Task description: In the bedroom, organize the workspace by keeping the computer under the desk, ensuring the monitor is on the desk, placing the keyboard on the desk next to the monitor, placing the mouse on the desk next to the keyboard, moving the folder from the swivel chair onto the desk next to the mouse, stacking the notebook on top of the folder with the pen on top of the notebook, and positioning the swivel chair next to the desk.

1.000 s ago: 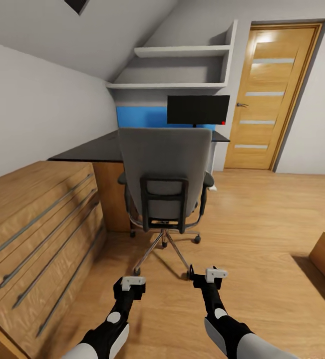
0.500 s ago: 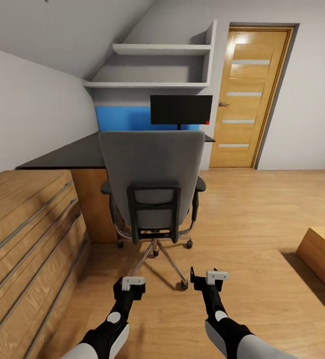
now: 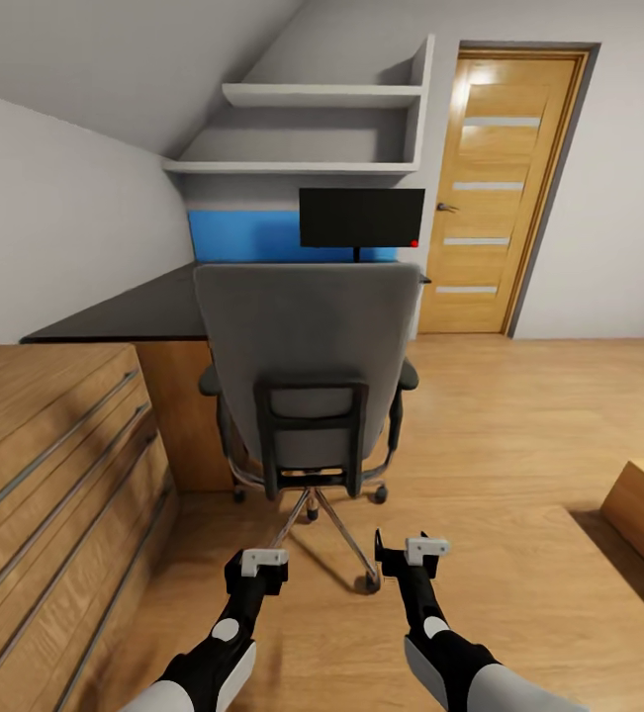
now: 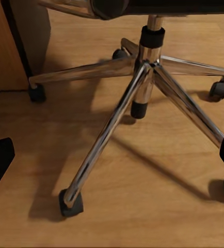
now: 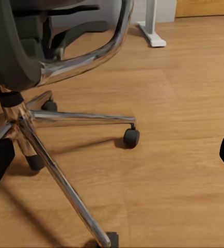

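Parked right behind the swivel chair, both tools, left and right, wide and empty. Could nudge the chrome base, rolling it into the surface; folder hidden behind the backrest.

Black jointed forearms, white-grey shells, white bracket atop each black pincer

Item count: one swivel chair, one monitor, one tabletop, two wall shelves, one door, two tools: left tool, right tool.
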